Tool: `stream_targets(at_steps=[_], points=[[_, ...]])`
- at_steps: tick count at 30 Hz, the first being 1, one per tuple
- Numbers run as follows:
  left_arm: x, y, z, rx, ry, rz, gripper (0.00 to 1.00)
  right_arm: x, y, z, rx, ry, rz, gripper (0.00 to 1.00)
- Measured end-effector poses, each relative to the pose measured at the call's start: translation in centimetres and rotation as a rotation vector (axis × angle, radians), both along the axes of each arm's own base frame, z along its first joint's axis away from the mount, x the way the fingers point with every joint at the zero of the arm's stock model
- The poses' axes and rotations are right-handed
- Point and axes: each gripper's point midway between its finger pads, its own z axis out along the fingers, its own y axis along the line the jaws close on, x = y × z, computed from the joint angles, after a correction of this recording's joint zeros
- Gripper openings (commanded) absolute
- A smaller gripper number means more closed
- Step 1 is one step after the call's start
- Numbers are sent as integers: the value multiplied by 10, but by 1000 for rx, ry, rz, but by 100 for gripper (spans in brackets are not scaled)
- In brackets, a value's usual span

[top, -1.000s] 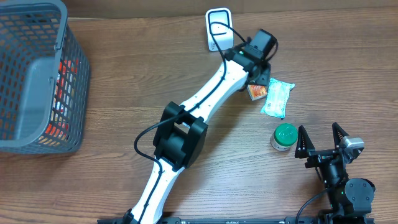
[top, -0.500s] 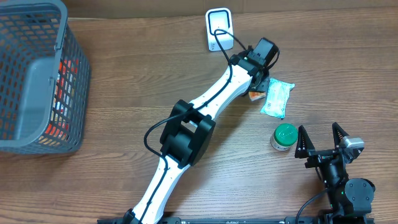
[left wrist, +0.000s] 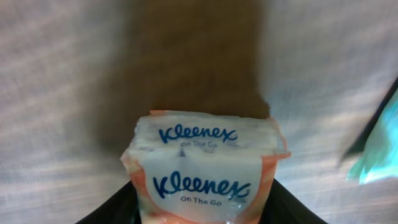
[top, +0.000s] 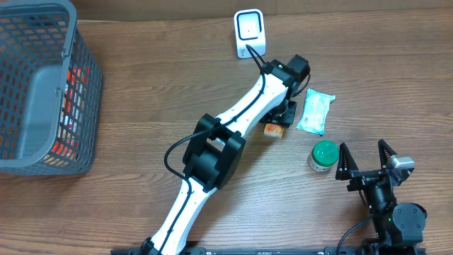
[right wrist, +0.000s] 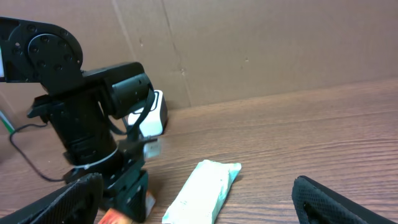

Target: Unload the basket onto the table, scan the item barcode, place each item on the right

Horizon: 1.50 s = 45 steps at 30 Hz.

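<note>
Left pincer (left wrist: 202,208) is clamped on the Kleenex pack (left wrist: 205,174), low over the bench (top: 141,85). Looks like the carry step to me. Next it needs setting down on the bench and letting go. Right pincer (top: 364,159) sits wide open, empty.

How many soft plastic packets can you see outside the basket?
2. An orange-and-white Kleenex tissue pack is gripped in the left hand; a teal plastic packet lies flat on the wooden table beside it. The grey mesh basket may hide more.
</note>
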Motion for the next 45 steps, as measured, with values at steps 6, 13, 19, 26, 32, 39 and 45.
stream_targets(at_steps=[6, 13, 19, 26, 32, 39, 45], points=[[-18, 4, 6, 63, 36, -46, 51, 0, 0, 0, -1, 0, 0, 100], [13, -28, 44, -42, -125, -63, 71, 0, 0, 0, 0, 0, 0, 100], [40, -77, 68, -188, -310, -96, 90, 0, 0, 0, 0, 0, 0, 100], [67, -112, 86, -298, -465, -100, 84, 0, 0, 0, 0, 0, 0, 100], [76, -112, 55, -270, -467, -93, 56, 0, 0, 0, 0, 0, 0, 100], [72, -113, 14, -235, -409, -121, 18, 0, 0, 0, -1, 0, 0, 100], [49, -91, 15, -149, -315, -168, 29, 0, 0, 0, 0, 0, 0, 100]])
